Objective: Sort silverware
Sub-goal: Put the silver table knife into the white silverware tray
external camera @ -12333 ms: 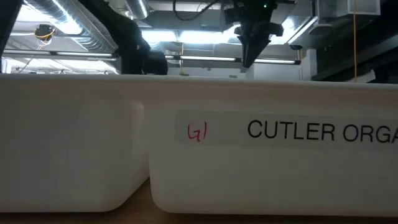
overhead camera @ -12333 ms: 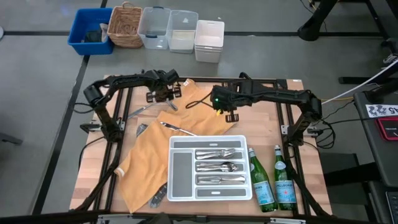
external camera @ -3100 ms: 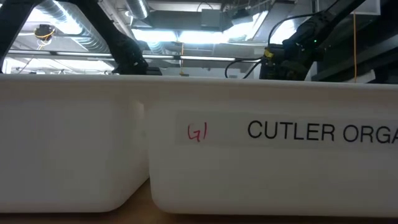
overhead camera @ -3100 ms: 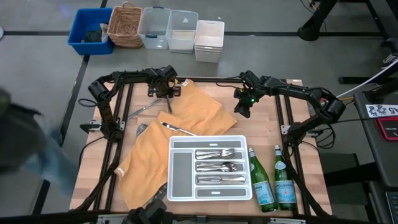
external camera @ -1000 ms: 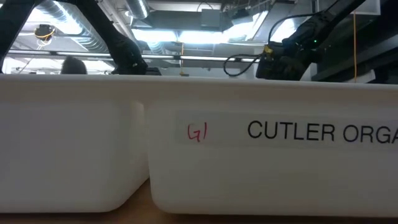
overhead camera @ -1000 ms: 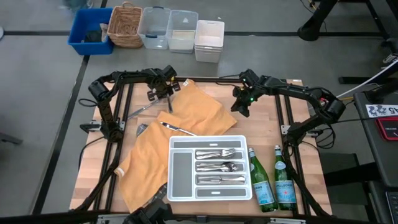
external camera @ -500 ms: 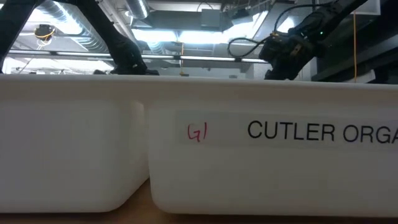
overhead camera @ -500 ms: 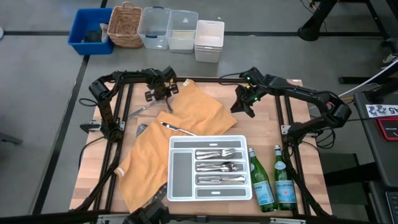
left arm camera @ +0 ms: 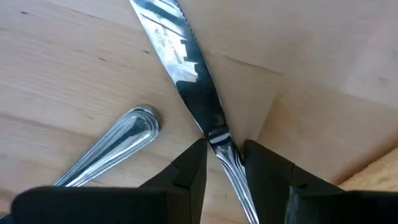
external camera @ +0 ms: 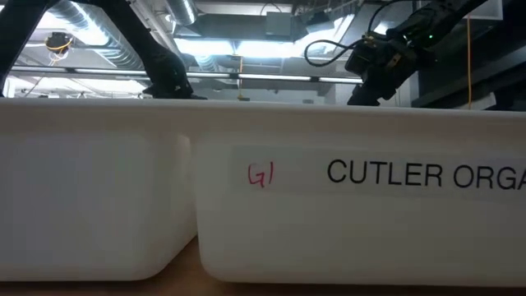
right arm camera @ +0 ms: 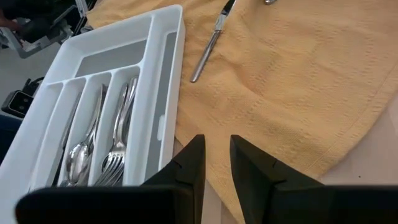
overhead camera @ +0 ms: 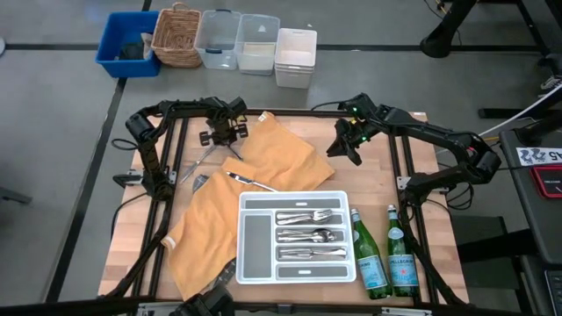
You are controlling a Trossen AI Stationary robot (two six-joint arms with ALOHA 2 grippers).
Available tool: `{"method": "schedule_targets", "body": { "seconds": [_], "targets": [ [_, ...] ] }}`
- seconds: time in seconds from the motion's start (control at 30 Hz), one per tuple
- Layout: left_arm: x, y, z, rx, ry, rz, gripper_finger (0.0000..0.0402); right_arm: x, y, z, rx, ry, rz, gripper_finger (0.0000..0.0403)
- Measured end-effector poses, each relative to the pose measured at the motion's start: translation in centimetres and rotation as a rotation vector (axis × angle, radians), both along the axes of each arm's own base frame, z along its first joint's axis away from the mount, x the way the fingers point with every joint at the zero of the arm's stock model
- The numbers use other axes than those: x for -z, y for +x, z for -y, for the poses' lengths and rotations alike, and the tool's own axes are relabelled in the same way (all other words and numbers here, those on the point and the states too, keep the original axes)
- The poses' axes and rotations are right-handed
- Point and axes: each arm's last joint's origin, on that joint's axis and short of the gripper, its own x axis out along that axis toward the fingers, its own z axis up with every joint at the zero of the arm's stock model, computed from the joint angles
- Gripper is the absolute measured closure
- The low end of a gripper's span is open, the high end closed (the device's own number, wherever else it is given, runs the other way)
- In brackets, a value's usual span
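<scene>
Gripping a slim silver table knife (left arm camera: 193, 93) at the neck between blade and handle, the left gripper's (left arm camera: 221, 152) dark fingers (left arm camera: 189, 171) are pinching it just above the bare wooden desk (left arm camera: 56, 81), a shiny silver utensil handle (left arm camera: 118, 146) lying beside it. Right wrist view: the right gripper (right arm camera: 214, 158) is standing slightly parted, holding nothing, over the mustard-yellow cloth (right arm camera: 292, 93) (another knife (right arm camera: 208, 46) lying there), near the white divided plastic tray (right arm camera: 158, 56) holding sorted silverware (right arm camera: 115, 146). High view: the left gripper is hanging near the desk's far-left corner.
</scene>
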Motion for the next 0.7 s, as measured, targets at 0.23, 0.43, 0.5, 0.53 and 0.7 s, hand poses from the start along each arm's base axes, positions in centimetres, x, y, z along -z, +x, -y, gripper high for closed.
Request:
{"method": "schedule_targets", "body": {
  "seconds": [0.23,0.43,0.5,0.53,0.7],
  "targets": [
    [0.0,0.0,-0.2,-0.031,0.036,-0.015,0.0315,0.0,0.0,0.0,-0.011,-0.015,0.006,0.0325],
    [0.0,0.3,-0.1,-0.027,0.053,0.001,0.0358,0.3,-0.7,0.2,-0.012,-0.01,-0.024,0.0325],
    [0.0,0.5,-0.2,-0.023,0.068,0.013,0.0365,0.4,-1.1,0.5,-0.003,-0.01,-0.035,0.0325],
    [0.0,0.6,-0.2,-0.022,0.072,0.018,0.0367,0.4,-1.3,0.7,0.004,-0.008,-0.039,0.0325],
    [-0.1,0.9,-0.5,-0.037,0.099,0.051,0.0356,0.5,-2.3,1.8,0.051,-0.013,-0.042,0.0325]
  ]
}}
